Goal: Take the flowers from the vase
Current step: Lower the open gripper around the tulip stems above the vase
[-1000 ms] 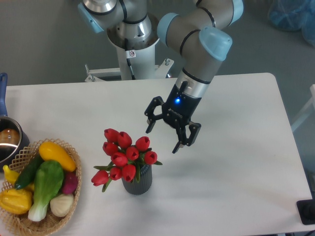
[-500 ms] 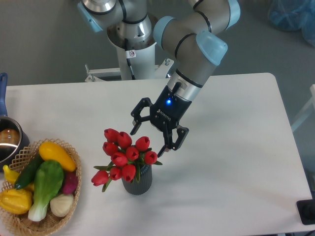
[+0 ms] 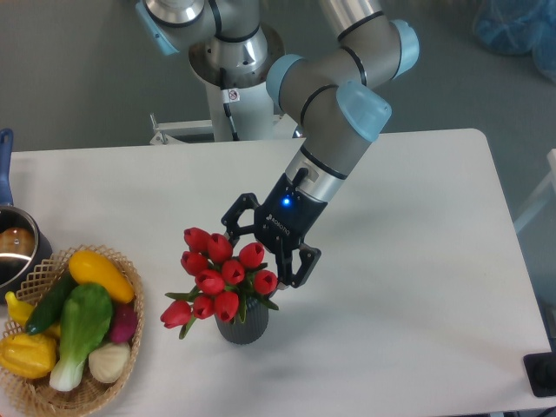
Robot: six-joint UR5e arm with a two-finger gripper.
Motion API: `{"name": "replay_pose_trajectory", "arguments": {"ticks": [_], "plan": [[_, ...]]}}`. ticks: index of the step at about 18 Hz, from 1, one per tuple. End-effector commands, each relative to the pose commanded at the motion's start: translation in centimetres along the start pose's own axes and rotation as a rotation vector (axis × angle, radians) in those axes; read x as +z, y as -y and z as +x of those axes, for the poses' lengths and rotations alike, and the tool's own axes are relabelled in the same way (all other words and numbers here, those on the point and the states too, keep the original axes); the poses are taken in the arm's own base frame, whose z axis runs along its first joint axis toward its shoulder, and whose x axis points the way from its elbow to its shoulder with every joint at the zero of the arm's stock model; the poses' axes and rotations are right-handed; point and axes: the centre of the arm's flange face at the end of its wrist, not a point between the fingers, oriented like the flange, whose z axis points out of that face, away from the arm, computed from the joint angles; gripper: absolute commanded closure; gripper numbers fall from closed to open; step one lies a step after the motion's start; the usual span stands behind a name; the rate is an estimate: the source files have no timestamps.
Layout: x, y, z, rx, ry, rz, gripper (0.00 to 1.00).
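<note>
The flowers point(image 3: 219, 276), a bunch of red tulip buds with green leaves, stand in the vase point(image 3: 241, 327), a short dark grey ribbed cylinder near the table's front middle. My gripper point(image 3: 258, 254) hangs open just above the bunch's upper right side. One finger sits by the top buds and the other by the right-hand bud. The fingers straddle the upper buds without closing on them.
A wicker basket point(image 3: 43, 393) of yellow, green and purple vegetables sits at the front left. A metal pot point(image 3: 16, 250) with a blue handle stands at the left edge. The white table point(image 3: 417, 287) stretches to the right.
The gripper has moved left and down from the right of the flowers to just over the bunch, staying open.
</note>
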Motion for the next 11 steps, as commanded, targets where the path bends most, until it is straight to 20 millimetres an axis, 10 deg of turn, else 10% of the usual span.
{"name": "replay_pose_trajectory", "arguments": {"ticks": [5,11], "plan": [[0.58,-0.1,0.23,-0.017,-0.047,0.088,0.09],[0.35,0.03,0.24,-0.023,-0.061,0.132,0.8]]}}
